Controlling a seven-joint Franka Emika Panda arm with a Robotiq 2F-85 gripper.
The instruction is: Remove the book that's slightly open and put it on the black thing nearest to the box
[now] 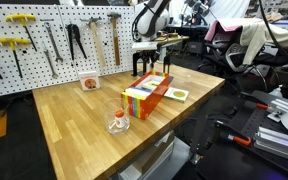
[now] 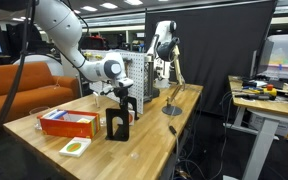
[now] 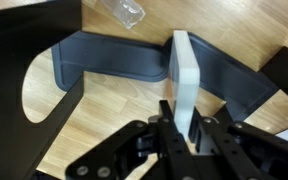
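My gripper [image 3: 184, 135] is closing on a thin white book [image 3: 187, 75], which is upright, edge-on in the wrist view. Under the book lies a dark grey bookend-like stand [image 3: 114, 60] on the wooden table. In both exterior views the gripper [image 1: 144, 55] [image 2: 124, 92] hangs just above the black stands [image 1: 142, 68] [image 2: 117, 122] beside the orange box [image 1: 147, 95] [image 2: 69, 122]. The book is hard to make out in the exterior views. I cannot tell whether the book touches the stand.
A white book with a coloured circle [image 1: 179, 93] [image 2: 74, 147] lies near the box. A clear glass item [image 1: 119, 122] stands at the table's front. A small book [image 1: 90, 83] sits near the pegboard with tools [image 1: 44, 40]. A lamp [image 2: 172, 100] stands at the table's far end.
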